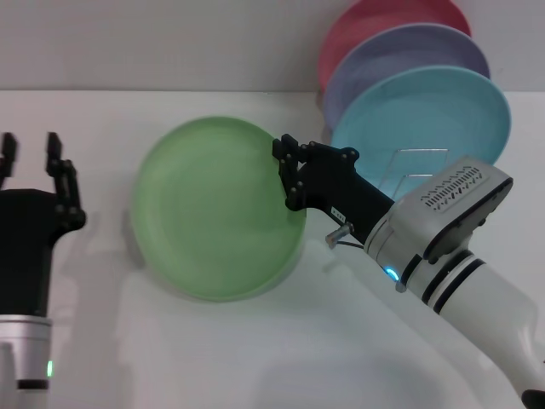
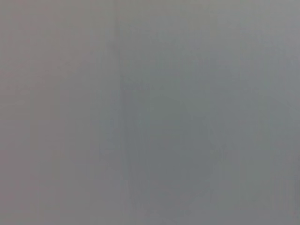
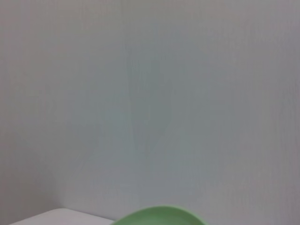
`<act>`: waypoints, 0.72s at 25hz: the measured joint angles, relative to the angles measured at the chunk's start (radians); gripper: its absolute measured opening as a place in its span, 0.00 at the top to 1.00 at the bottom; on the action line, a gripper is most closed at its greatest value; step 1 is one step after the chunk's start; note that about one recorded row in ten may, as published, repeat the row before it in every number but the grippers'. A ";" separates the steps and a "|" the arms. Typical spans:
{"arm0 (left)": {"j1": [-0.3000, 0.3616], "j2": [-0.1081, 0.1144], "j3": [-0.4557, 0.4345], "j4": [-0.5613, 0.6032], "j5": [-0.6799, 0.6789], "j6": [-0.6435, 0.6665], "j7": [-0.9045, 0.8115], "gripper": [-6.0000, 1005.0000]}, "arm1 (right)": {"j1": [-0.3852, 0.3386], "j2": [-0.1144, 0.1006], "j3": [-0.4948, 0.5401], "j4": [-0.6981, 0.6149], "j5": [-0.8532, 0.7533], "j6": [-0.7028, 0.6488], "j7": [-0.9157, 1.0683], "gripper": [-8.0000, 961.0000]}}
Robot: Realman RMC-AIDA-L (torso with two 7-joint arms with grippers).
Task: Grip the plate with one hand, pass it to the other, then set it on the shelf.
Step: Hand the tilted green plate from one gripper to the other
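Observation:
The light-green plate (image 1: 217,209) hangs tilted above the white table, casting a shadow below it. My right gripper (image 1: 289,175) is shut on the plate's right rim, its white-grey arm reaching in from the lower right. In the right wrist view only a sliver of the plate (image 3: 159,214) shows against a blank wall. My left gripper (image 1: 32,152) stands open at the far left, fingers pointing away from me, a short gap from the plate's left edge. The shelf (image 1: 417,166) is a silver wire rack at the back right, partly behind the right arm.
A light-blue plate (image 1: 426,115), a lavender plate (image 1: 400,55) and a pink plate (image 1: 383,21) stand upright in the rack against the back wall. The white table (image 1: 213,349) stretches in front. The left wrist view shows only flat grey.

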 joint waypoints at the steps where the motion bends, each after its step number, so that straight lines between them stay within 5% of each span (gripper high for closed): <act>1: 0.000 0.000 0.000 0.000 0.000 0.000 0.000 0.72 | 0.000 0.000 0.000 0.000 0.000 0.000 0.000 0.93; 10: 0.026 0.004 -0.007 -0.007 0.019 0.131 -0.028 0.51 | 0.004 0.000 0.000 -0.001 -0.006 -0.001 -0.004 0.93; 18: 0.018 0.006 -0.071 -0.043 0.012 0.112 -0.101 0.51 | -0.003 0.000 -0.001 0.001 -0.009 -0.074 -0.011 0.93</act>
